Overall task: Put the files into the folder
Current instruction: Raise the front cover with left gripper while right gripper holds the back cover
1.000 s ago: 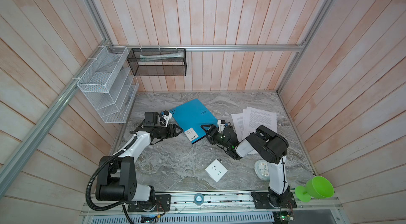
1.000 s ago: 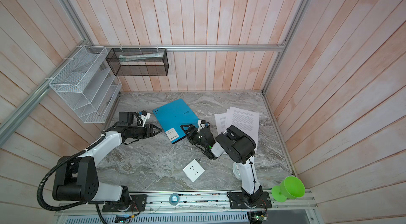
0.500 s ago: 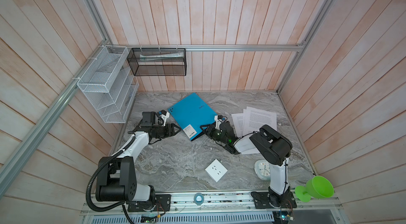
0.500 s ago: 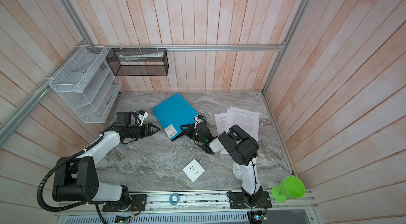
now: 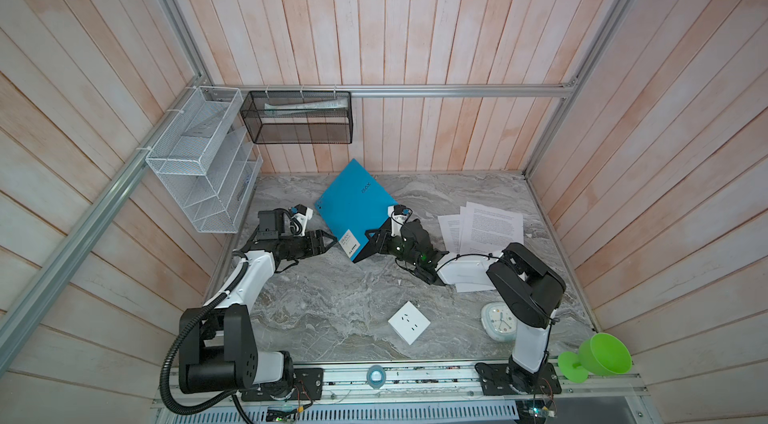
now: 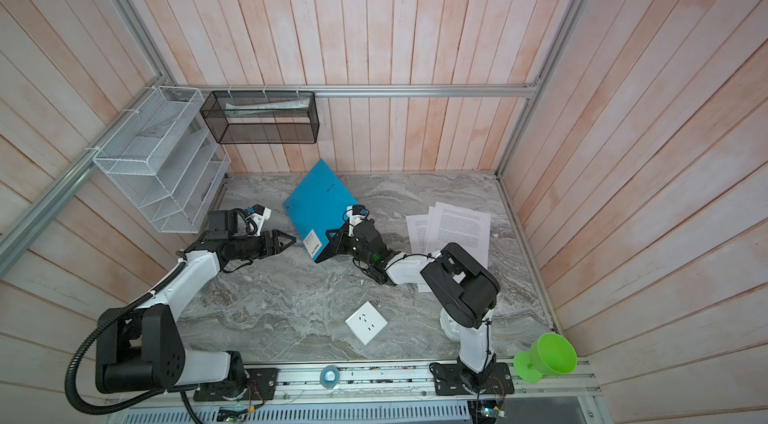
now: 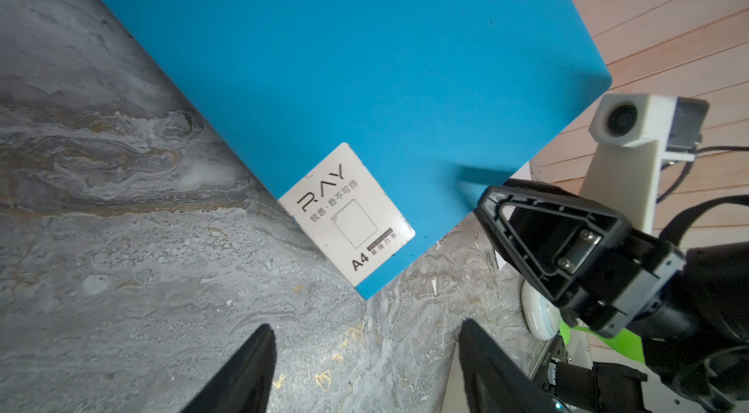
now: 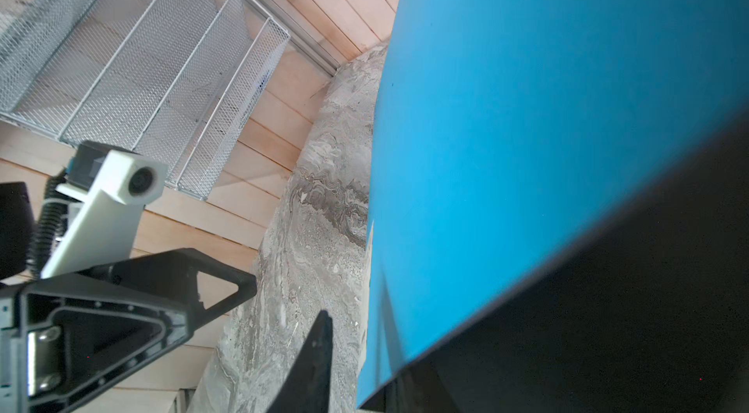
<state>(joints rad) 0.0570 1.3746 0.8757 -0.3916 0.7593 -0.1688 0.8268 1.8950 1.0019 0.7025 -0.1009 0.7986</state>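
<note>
Two grippers flank the blue folder (image 5: 353, 205): the right gripper (image 5: 370, 245) pinches its near edge, holding it tilted up off the marble tabletop (image 5: 332, 309), the left gripper (image 5: 332, 239) stands agape just beside its white corner label (image 5: 348, 244), and the files (image 5: 486, 226) lie fanned out on the tabletop to the right.

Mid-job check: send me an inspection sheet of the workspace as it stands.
Surface: marble table, a few pale flecks.
Job's things: folder tilted, one edge on table; files fanned at right, partly under right arm.
Clutter: socket plate, clock, green cup by rail, tape roll on it.
Grippers: left gripper open, empty, near folder's corner; right gripper shut on folder's raised edge.
Cables: black hose at left base; thin wire along right arm.
Surroundings: white rack, black basket on plank walls.
</note>
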